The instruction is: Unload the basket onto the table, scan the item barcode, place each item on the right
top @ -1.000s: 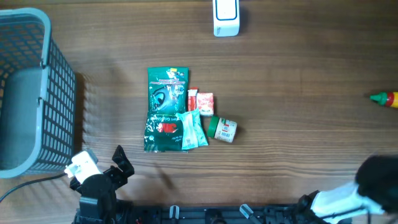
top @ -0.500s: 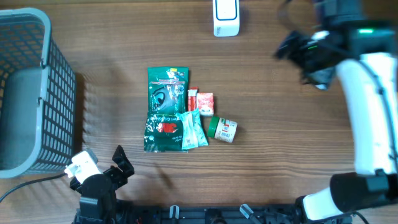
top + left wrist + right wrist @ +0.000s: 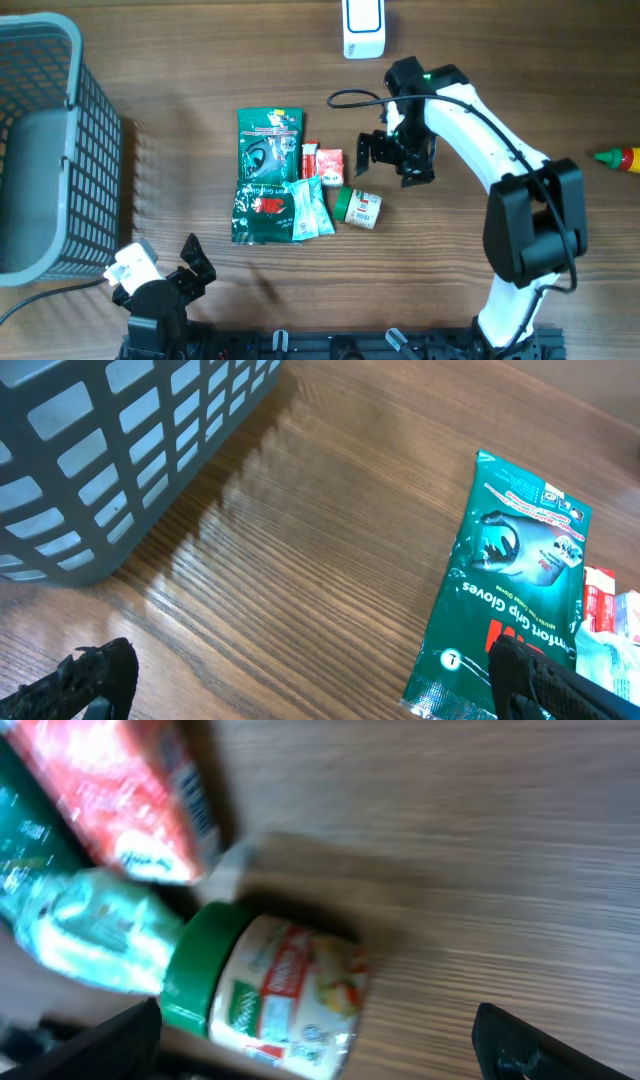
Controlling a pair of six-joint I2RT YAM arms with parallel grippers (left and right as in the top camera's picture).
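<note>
The right gripper [image 3: 386, 162] is held wide open and empty over the green-lidded jar [image 3: 358, 208], which is laid on its side on the worktop [image 3: 520, 60] beside the green packets [image 3: 268, 150]. The left gripper [image 3: 197, 262] is likewise spread open, empty, near the basket [image 3: 100, 180]. The scanner [image 3: 363, 28] is set at the far edge.

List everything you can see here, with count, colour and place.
basket: one, grey, far left
scanner: one, white, far edge, centre
glove pack: one, dark green, table centre
sachet: one, pale green, against the pack
box: one, red and white, right of the pack
jar: one, green lid, lying right of the sachet
bottle: one, red and yellow, right edge
left gripper: one, black, open, near edge, left
right gripper: one, black, open, by the box and jar
</note>
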